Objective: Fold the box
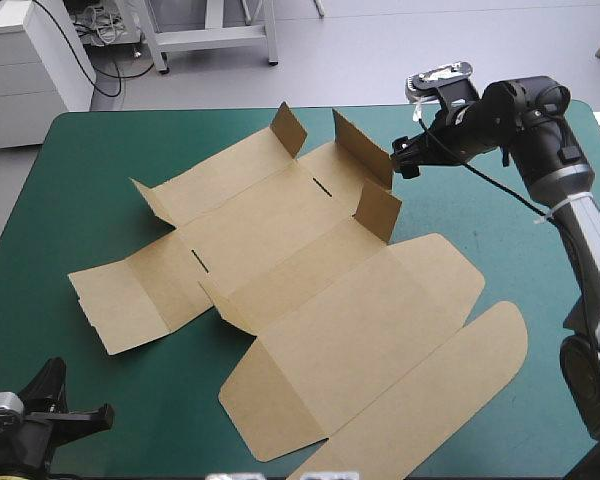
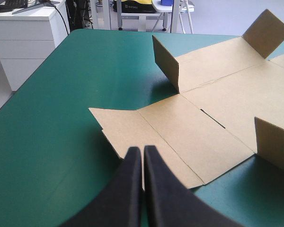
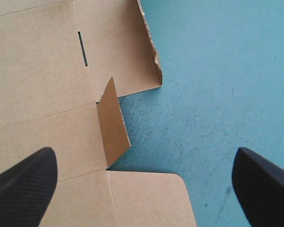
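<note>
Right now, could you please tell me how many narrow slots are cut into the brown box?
2. One slot sits on a crease of the box near the far raised flaps; the other slot sits nearer the sheet's left end. Raised flaps may hide more.

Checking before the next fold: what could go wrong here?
1. The right gripper hangs open over the box edge, half over board, half over teal-green cover; coming down it may crush the upright flap instead of gripping it.
2. The left gripper is shut and off the board, so nothing pins the sheet; a pull could drag it.
</note>
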